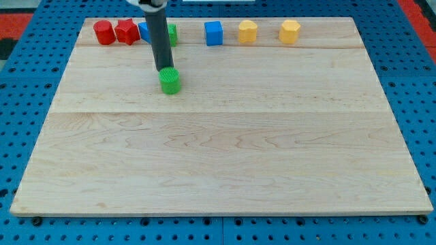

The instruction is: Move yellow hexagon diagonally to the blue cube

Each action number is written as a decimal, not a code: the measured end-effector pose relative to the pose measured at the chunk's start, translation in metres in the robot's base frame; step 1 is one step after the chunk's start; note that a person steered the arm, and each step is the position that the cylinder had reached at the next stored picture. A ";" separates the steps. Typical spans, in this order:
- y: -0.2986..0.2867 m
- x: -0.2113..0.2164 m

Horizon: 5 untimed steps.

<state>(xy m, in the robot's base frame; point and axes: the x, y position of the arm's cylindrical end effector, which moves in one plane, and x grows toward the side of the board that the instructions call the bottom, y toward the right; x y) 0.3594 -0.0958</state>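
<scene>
The yellow hexagon (289,31) sits at the view's top right, to the right of a second yellow block (247,30). The blue cube (213,33) sits to the left of that second yellow block in the top row. My tip (165,69) rests on the board at the top edge of a green cylinder (169,80), far to the left of the yellow hexagon and left and below the blue cube. The dark rod rises from there toward the view's top.
At the view's top left stand a red cylinder (104,32), a red star-like block (127,31), another blue block (144,32) and a green block (172,34), the last two partly hidden behind the rod. The wooden board (225,163) lies on a blue pegboard.
</scene>
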 end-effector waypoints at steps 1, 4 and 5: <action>0.031 0.006; 0.269 -0.077; 0.294 -0.126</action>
<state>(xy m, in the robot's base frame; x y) 0.2332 0.1985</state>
